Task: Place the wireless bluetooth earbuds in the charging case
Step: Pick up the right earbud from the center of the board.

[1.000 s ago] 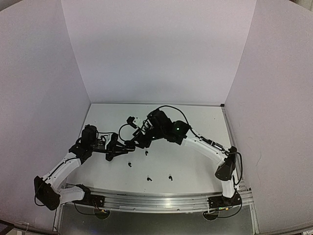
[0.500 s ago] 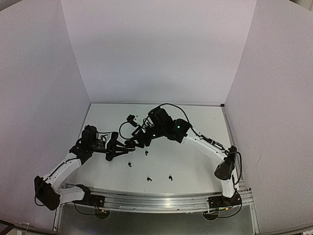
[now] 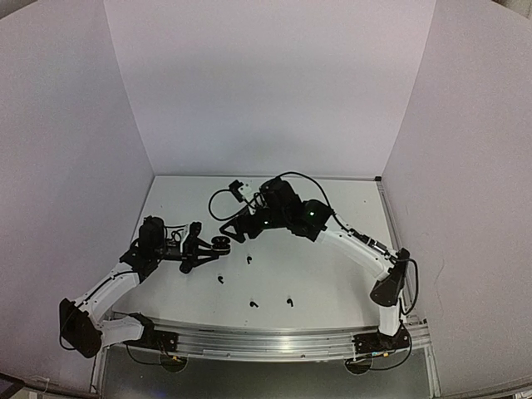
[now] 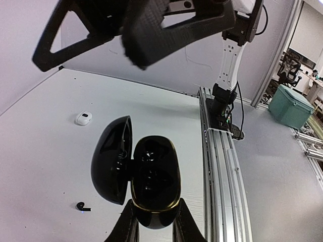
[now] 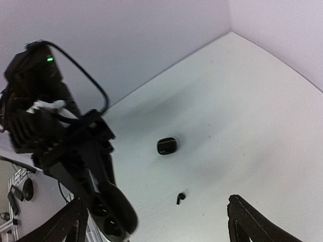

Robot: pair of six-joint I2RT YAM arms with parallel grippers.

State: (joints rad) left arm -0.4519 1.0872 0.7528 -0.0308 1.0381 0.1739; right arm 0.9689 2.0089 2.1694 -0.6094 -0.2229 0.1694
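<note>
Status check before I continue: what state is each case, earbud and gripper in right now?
black charging case: lid open, gripped.
left gripper: shut on the black charging case.
right gripper: open, empty.
white case: closed, lying on the table.
second black case: closed, on the table.
black earbuds: loose on the table, not inserted.

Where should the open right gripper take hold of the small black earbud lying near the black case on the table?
Probably from straight above, the right gripper closing across the narrow body of the earbud. It lies flat on the table with bare surface around it, apart from the black case.
</note>
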